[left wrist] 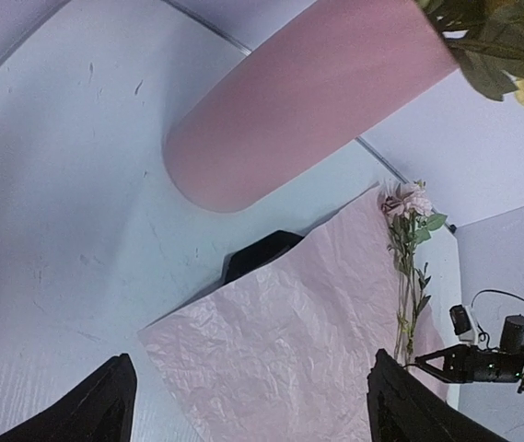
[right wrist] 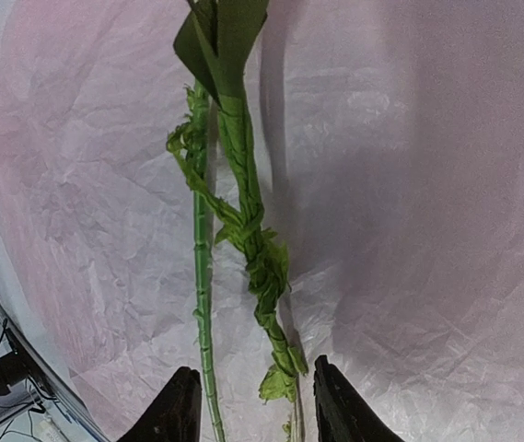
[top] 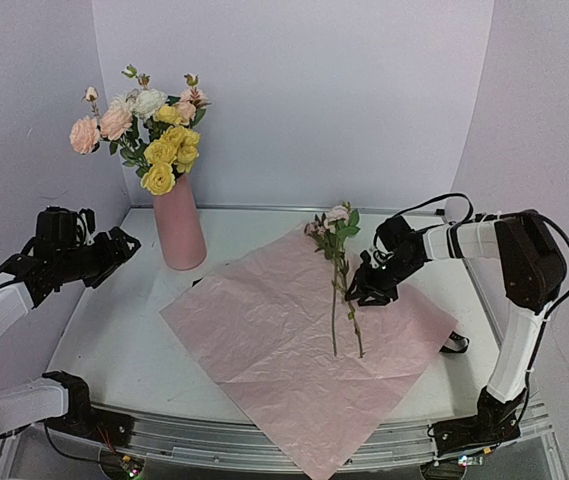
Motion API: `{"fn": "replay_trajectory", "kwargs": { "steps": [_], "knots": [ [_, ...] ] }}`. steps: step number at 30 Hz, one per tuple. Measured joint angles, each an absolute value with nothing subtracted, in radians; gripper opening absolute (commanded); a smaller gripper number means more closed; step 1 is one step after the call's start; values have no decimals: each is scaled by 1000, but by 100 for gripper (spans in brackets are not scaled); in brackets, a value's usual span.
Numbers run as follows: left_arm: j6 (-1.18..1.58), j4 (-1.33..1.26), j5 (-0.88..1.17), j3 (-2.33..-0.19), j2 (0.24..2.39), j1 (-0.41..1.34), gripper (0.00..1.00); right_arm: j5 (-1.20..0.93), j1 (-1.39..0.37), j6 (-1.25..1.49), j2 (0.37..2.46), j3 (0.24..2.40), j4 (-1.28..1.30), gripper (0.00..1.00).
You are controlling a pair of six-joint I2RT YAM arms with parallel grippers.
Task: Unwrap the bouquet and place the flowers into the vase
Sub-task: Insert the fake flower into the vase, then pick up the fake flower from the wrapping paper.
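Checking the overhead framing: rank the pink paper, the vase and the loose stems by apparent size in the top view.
1. pink paper, clearly largest.
2. vase, bulkier.
3. loose stems, longer than the vase but far thinner.

Upright pink vase (top: 179, 232) holds flowers (top: 150, 135); two stems (top: 336, 300) lie on paper (top: 264, 335).

On my tabletop (top: 114, 340) the vase (top: 179, 232) stands toward the far left corner, with most of the flowers (top: 149, 130) in it. The paper sheet (top: 294, 350) lies spread over the middle, one corner hanging past the near edge. Two loose stems (top: 340, 290) lie on the sheet right of centre, blooms toward the far edge. My right hand (top: 356, 295) sits low over the sheet with those stems between its fingers. My left hand (top: 129, 243) is near the left edge, just left of the vase.
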State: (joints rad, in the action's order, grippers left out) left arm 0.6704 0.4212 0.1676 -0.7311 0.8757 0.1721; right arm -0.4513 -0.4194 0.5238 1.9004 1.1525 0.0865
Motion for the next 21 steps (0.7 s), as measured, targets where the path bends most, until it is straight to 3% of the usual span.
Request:
{"fn": "replay_trajectory", "kwargs": {
  "steps": [10, 21],
  "knots": [
    [740, 426, 191, -711, 917, 191, 86, -450, -419, 516, 1970, 1199, 89, 40],
    [757, 425, 193, -711, 934, 197, 85, -450, -420, 499, 2018, 1231, 88, 11]
  ]
}}
